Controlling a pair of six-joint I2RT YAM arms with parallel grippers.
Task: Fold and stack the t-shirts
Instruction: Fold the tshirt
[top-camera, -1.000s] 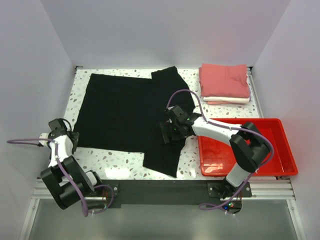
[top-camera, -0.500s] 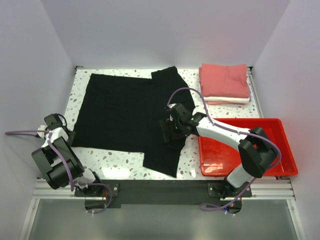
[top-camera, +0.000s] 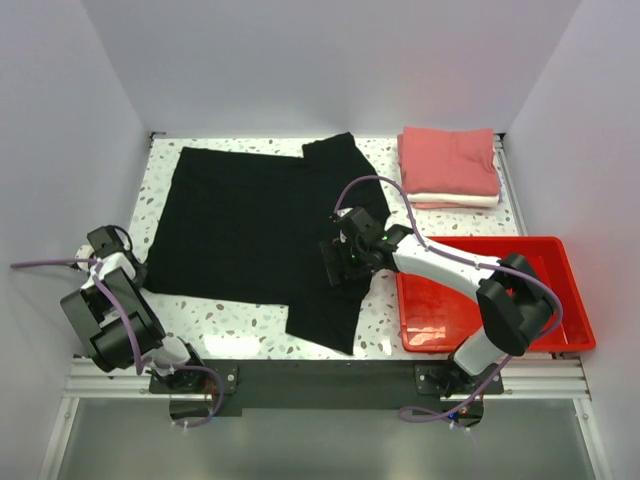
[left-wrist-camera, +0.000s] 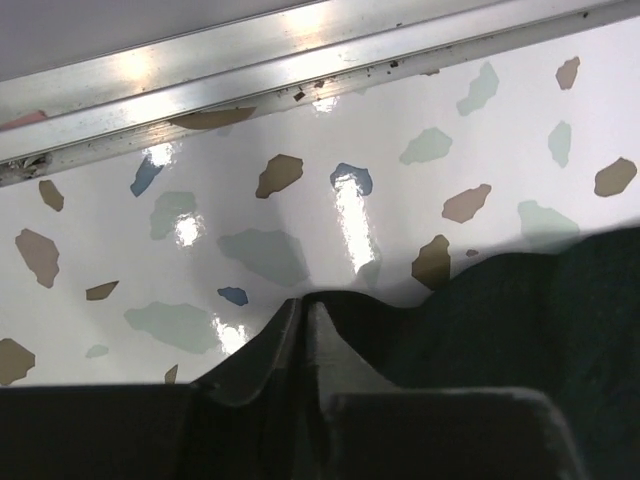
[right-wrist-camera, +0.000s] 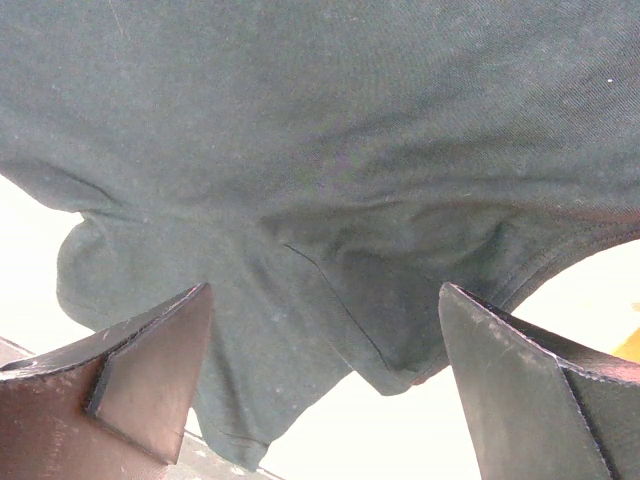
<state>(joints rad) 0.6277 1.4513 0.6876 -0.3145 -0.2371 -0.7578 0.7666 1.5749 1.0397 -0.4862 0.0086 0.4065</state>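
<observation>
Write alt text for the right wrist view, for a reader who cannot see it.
The right tool hangs open over a wrinkled black shirt, its two fingers spread wide at the bottom edge. Pale table shows at the lower corners.

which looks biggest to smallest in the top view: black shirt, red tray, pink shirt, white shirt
1. black t-shirt
2. red tray
3. pink t-shirt
4. white t-shirt: only an edge shows under the pink one, so its full size cannot be told.

Black t-shirt (top-camera: 250, 225) spread on table (top-camera: 158, 175), right claw (top-camera: 342, 262) over its right side
</observation>
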